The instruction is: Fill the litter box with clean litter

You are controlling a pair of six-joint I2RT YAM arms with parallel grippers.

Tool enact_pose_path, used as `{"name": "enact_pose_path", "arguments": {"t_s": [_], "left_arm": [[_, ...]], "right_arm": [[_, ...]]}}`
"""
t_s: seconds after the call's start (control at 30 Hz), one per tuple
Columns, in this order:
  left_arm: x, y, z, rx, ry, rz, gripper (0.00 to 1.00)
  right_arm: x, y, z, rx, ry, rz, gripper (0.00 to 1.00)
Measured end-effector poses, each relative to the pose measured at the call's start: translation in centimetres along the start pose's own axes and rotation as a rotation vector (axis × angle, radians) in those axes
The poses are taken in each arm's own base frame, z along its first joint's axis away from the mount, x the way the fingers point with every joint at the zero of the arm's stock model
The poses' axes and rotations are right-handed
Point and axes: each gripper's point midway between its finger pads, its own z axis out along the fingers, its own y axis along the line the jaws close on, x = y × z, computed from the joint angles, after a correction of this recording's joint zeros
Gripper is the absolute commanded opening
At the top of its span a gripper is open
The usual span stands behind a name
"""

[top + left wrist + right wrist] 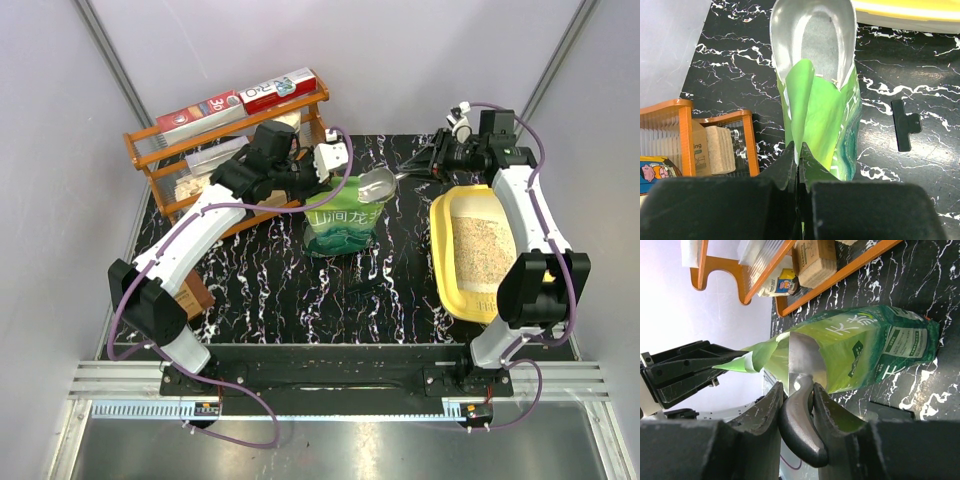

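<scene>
The green pouch (345, 225) of clean litter stands mid-table. My left gripper (322, 168) is shut on its top edge, with the green flap (805, 100) pinched between the jaws of the left gripper (801, 150). My right gripper (425, 165) is shut on the metal handle (800, 430) of the silver scoop (372, 185), whose bowl (812, 35) sits in the pouch's open mouth (800, 357). The yellow litter box (445, 280) lies at the right under my right arm. It holds a layer of pale litter (478, 245).
An orange wire rack (160, 165) with boxes stands at the back left, close behind my left arm. A black clip (365, 290) lies on the marbled table in front of the pouch. A brown block (195, 295) sits by the left arm's base.
</scene>
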Motion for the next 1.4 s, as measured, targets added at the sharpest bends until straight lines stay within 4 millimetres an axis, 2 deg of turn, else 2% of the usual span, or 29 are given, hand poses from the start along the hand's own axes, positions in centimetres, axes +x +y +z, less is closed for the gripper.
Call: {"name": "enact_pose_path", "arguments": {"t_s": [0.37,0.63,0.87,1.03,1.17,1.4], "left_arm": [[0.0,0.1,-0.1,-0.003,0.0,-0.014,0.0],[0.0,0.0,-0.1,-0.003,0.0,-0.024,0.0],[0.0,0.1,-0.2,-0.006,0.004,-0.028,0.0],[0.0,0.1,-0.2,-0.01,0.006,-0.028,0.0],[0.1,0.2,-0.3,-0.013,0.012,-0.03,0.0],[0.1,0.4,-0.4,-0.024,0.018,-0.03,0.0]], "right_arm": [[-1.1,1.9,-3.0,0.117,-0.102,-0.151,0.0],[-1.2,1.9,-3.5,0.108,-0.107,-0.146,0.0],[-1.9,0.5,-4.4,0.041,-0.089,-0.047,0.0],[-2.2,-0.3,-4.4,-0.026,-0.051,0.016,0.0],[-2.0,-0.5,-4.2,-0.079,-0.03,0.028,0.0],[-1.1,-2.7,-3.8,-0.158,0.0,0.143,0.0]]}}
